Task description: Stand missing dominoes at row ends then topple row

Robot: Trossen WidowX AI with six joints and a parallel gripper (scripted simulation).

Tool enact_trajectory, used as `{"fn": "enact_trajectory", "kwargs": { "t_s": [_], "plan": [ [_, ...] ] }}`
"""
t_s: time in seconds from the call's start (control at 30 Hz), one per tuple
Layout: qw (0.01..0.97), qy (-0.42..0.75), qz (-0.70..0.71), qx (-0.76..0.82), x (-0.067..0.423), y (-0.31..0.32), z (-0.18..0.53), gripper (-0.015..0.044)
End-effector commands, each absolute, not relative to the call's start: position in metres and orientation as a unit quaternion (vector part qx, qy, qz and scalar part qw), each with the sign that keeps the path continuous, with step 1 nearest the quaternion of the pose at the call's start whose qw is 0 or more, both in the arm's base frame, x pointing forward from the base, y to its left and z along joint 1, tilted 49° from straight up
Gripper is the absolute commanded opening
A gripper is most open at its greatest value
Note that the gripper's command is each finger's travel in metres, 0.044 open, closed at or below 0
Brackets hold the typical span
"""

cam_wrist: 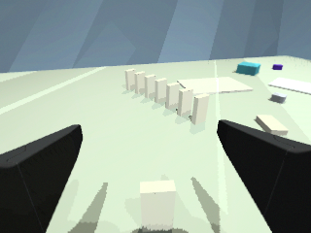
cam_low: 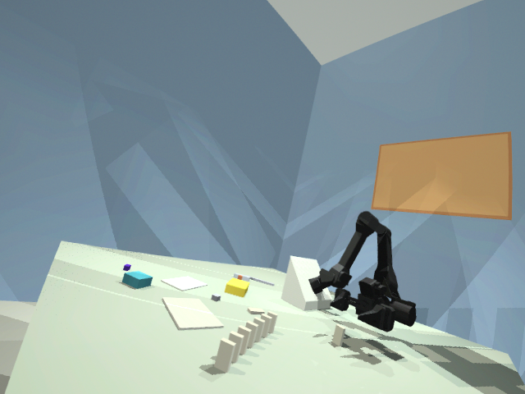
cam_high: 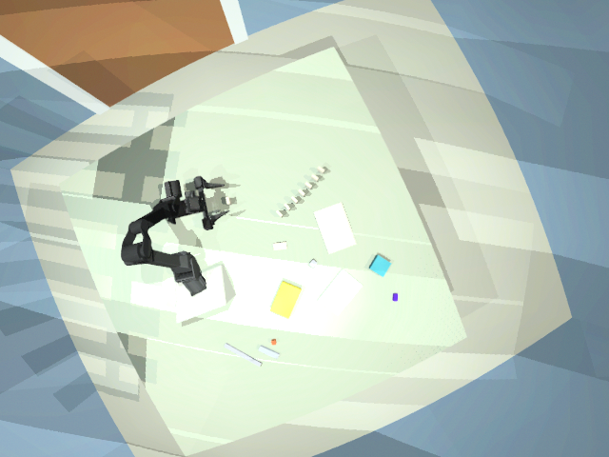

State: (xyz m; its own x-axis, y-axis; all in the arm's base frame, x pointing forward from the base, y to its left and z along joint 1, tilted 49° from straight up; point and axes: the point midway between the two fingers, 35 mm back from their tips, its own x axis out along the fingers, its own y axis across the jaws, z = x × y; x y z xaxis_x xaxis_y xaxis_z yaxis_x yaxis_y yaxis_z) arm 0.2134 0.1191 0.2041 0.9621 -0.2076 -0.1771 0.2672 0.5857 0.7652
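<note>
A row of several cream dominoes [cam_high: 301,192] [cam_low: 250,335] [cam_wrist: 167,94] stands on the pale green table [cam_high: 245,393]. One more cream domino [cam_high: 227,200] [cam_low: 338,335] [cam_wrist: 157,201] stands upright by itself, well short of the row's near end. My gripper [cam_high: 230,199] [cam_wrist: 152,128] is open wide, with one black finger on each side of that lone domino and not touching it. Another cream domino [cam_high: 280,245] [cam_low: 256,310] [cam_wrist: 272,124] lies flat on the table beside the row's near end.
A white flat sheet [cam_high: 335,228] [cam_low: 191,313] lies next to the row. A second sheet [cam_high: 342,289], a yellow block [cam_high: 285,299], a cyan block [cam_high: 380,265], a small grey cube [cam_high: 312,262] and a purple piece [cam_high: 395,296] lie beyond. A white wedge [cam_low: 301,284] stands by the arm's base.
</note>
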Motion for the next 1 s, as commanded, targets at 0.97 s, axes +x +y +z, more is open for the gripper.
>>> {"fn": "enact_trajectory", "kwargs": {
  "t_s": [0.97],
  "plan": [
    [0.691, 0.635, 0.089, 0.334, 0.236, 0.076, 0.191, 0.044]
  ]
}}
